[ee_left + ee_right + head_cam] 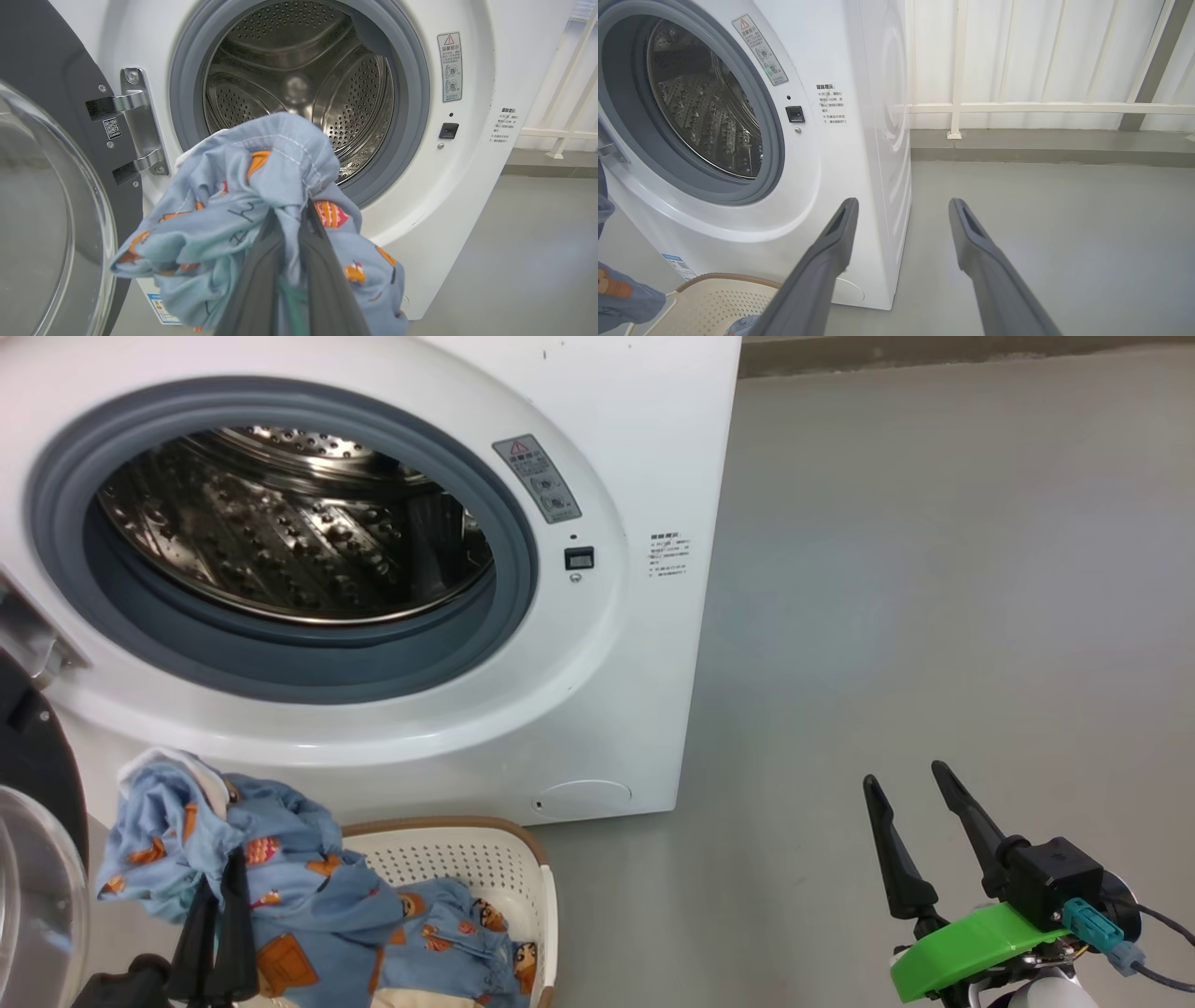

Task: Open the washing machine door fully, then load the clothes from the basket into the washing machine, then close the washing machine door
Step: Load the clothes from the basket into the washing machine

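While our left claw (293, 219) pinches the clothes (243, 196), bunched over its tips before the open washer (467, 186), our right claw (904, 775) gapes empty.

The head camera looked steeply down from above at the washing machine (635, 691) and the basket (546, 896), while the 2 wrist cameras sat lower and nearer, facing the open drum (289, 60) that all 3 views shared.

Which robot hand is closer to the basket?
Left. The left gripper hangs by the basket, its fingers shut on the clothes. The right gripper is off to the basket's right, open over the floor.
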